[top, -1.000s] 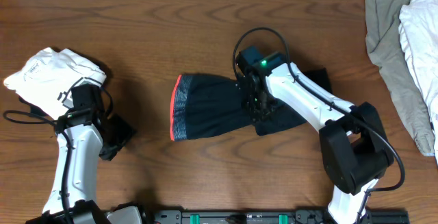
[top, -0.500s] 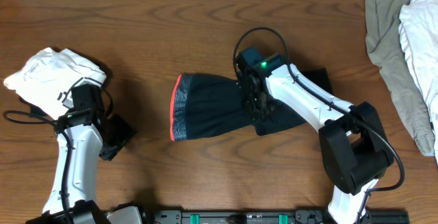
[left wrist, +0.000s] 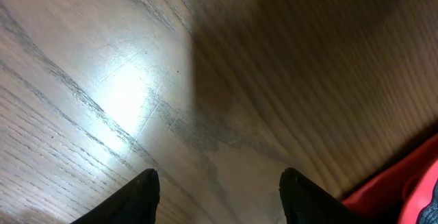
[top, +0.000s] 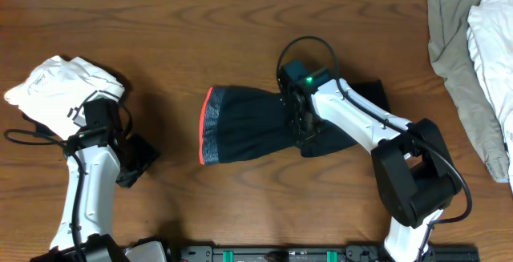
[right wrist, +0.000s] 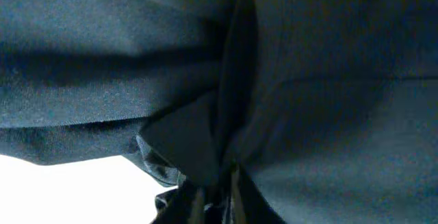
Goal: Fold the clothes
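R end effector [right wrist: 215, 183] pinching a fold of dark navy soft trousers [top: 244, 126] beneath it; L end effector [left wrist: 219, 190] spread over brown wooden table [left wrist: 137, 94].

Robot lab bench, not a home. Wood-grain table [top: 240, 22] seen from straight above. Two white-and-black arms rise from its near edge: left arm [top: 86, 183], right arm [top: 357, 118]. Exposed black cabling loops off both. Green status light [top: 308, 75] lit on the right arm's wrist. Black rail [top: 264, 254] with green fittings runs along the front edge. Laundry on the tabletop: dark trousers [top: 244, 122] at centre, white shirt [top: 56, 86] at left, grey-beige and white heap [top: 473, 46] at far right.
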